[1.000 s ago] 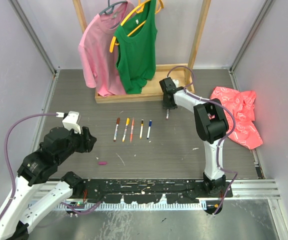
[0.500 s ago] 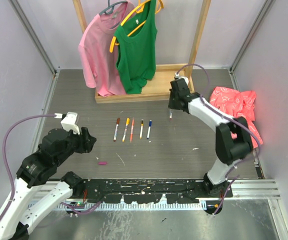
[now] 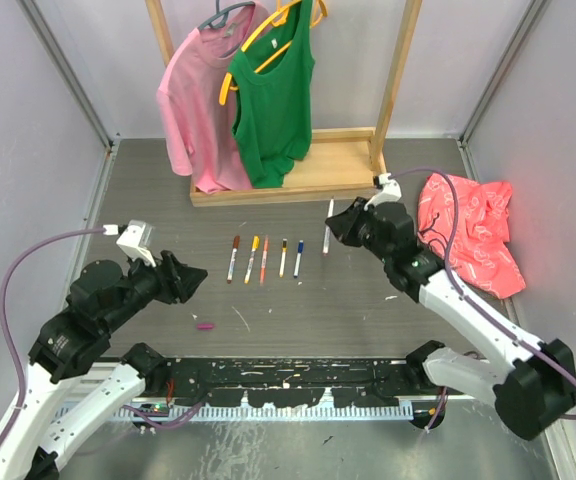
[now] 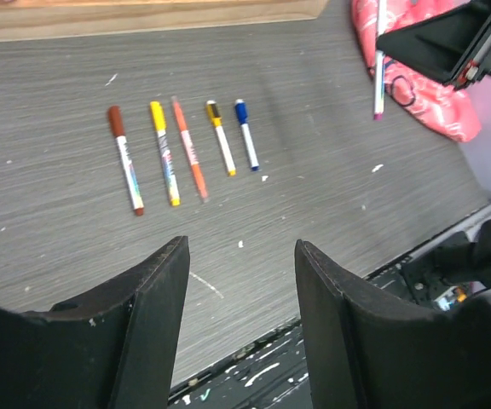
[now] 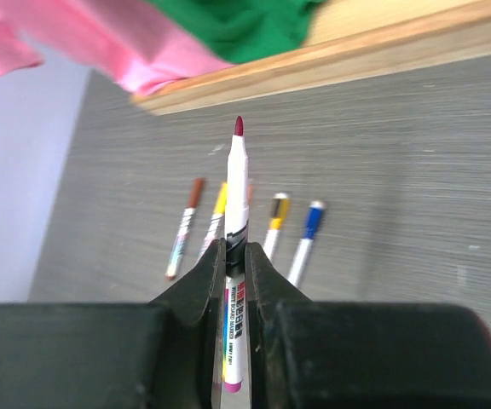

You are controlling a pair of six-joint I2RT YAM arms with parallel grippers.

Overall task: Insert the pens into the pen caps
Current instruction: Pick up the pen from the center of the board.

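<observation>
My right gripper (image 3: 336,228) is shut on a white-barrelled pen (image 3: 328,225) with a bare magenta tip (image 5: 239,126), held above the table just right of the pen row. It grips the pen (image 5: 237,221) at mid barrel, tip pointing away. Several pens lie side by side on the table: brown (image 3: 233,257), yellow (image 3: 251,257), orange (image 3: 264,258), yellow-black (image 3: 283,256) and blue (image 3: 298,257). They also show in the left wrist view, from brown (image 4: 126,158) to blue (image 4: 246,134). A small magenta pen cap (image 3: 204,325) lies alone at the front left. My left gripper (image 3: 190,278) is open and empty, above and behind that cap.
A wooden rack base (image 3: 288,185) with a pink shirt (image 3: 198,110) and a green top (image 3: 273,95) stands at the back. A red-pink cloth (image 3: 478,230) lies at the right. A black rail (image 3: 288,375) runs along the front edge.
My right arm has swung from beside the rack base toward the front, carrying the magenta-tipped pen off the table. My left gripper has shifted a little to the right.
</observation>
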